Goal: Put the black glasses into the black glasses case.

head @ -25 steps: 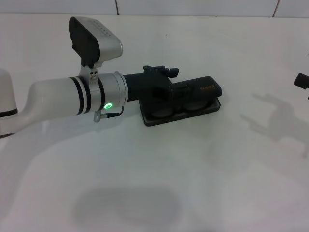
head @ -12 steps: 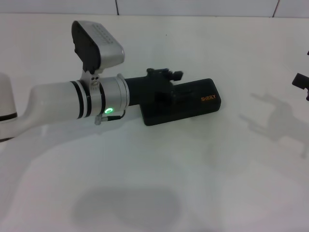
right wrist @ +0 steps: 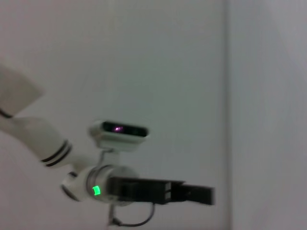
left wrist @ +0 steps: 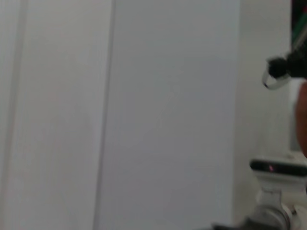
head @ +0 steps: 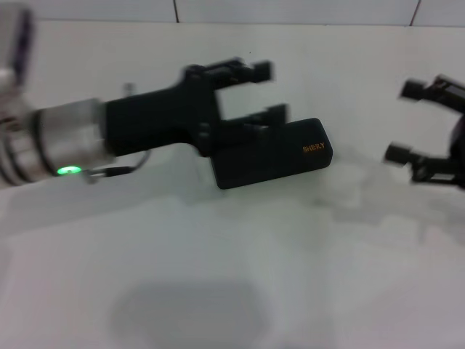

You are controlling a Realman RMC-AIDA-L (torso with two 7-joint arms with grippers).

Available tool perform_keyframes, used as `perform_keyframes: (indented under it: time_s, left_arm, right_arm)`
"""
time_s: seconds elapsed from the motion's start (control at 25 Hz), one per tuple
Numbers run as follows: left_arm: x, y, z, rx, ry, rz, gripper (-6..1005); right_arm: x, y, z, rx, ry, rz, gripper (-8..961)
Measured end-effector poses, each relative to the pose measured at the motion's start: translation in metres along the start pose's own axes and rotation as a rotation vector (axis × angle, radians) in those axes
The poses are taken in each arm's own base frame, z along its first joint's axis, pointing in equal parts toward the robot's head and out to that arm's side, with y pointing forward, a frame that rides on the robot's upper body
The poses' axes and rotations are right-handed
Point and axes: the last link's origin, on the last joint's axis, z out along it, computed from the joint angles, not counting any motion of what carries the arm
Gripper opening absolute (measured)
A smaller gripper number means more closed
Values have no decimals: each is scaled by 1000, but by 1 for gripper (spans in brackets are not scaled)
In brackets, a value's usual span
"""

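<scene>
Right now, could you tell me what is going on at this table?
The black glasses case lies shut on the white table, lettering up, so the glasses cannot be seen. The left gripper is open and is raised well above the case's back left part, holding nothing. The right gripper, also open and empty, hangs off to the case's right, apart from it.

The black glasses case [head: 272, 154] lies closed and flat on the white counter [head: 240, 254], slightly turned, its lid showing small orange "SHERY" lettering near one end.
</scene>
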Motion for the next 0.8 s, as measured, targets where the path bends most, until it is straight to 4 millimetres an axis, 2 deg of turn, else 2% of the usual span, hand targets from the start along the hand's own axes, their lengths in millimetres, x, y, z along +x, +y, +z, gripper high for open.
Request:
perform_keyframes:
  time_s: [0.2,0.28,0.48,0.8]
  left_arm:
    - [-4,1,-32,81,-5,31,784]
    - [-7,4,-37,87,-9,42,794]
    - [-12,14,-44,52,-33,84,817]
    - [-16,15,-53,52,-82,127,827]
  right_arm:
    - [3,2,23,-69,8,-4,855]
    - [5,2,33,-91,12,-5,873]
    - [9,-2,47,-93,15,-28,882]
    - [15,1,59,-104,-2,-29,881]
